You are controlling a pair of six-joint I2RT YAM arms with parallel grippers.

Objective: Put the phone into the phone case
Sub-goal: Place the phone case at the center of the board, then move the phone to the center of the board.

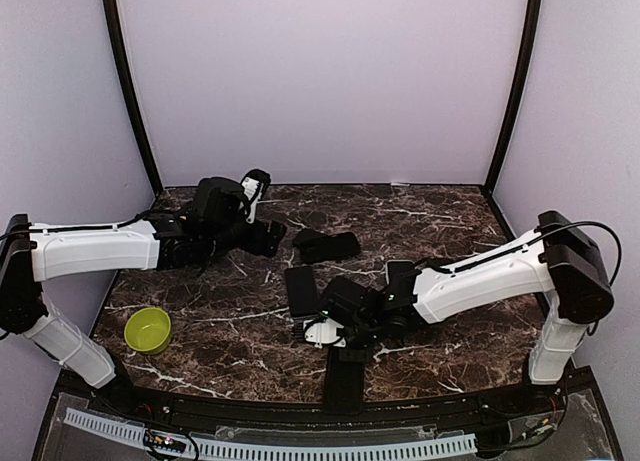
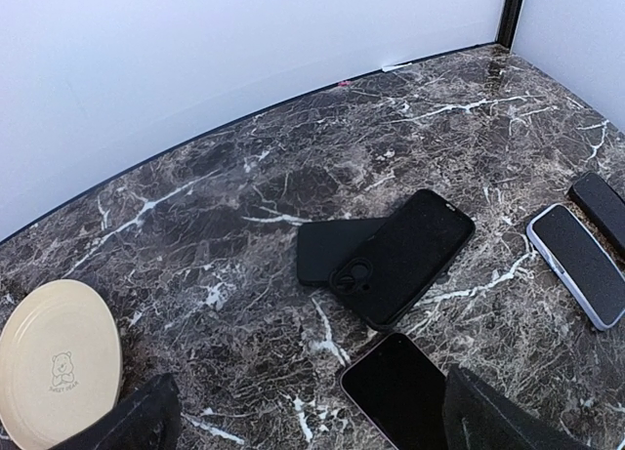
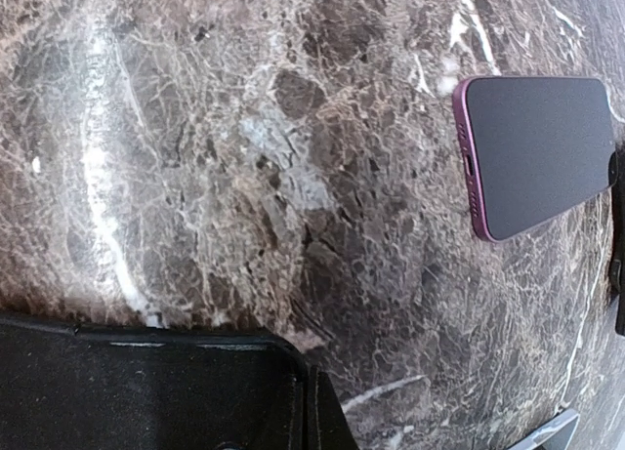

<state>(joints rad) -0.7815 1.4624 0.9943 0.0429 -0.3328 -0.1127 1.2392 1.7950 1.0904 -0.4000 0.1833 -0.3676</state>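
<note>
A purple phone (image 3: 537,152) lies screen up on the marble table; it also shows in the top view (image 1: 300,289) and in the left wrist view (image 2: 400,391). My right gripper (image 1: 345,339) is shut on the edge of a black phone case (image 3: 146,391) and holds it near the front of the table (image 1: 345,379), close to the phone. My left gripper (image 2: 312,416) is open and empty above the table. In the top view the left gripper (image 1: 268,231) is at the back left.
Two more black cases (image 2: 410,255) lie overlapping beyond the phone, also seen from the top (image 1: 326,246). Another phone in a pale case (image 2: 576,265) and a dark one (image 2: 605,201) lie to the right. A cream plate (image 2: 54,362) and a green bowl (image 1: 147,329) are on the left.
</note>
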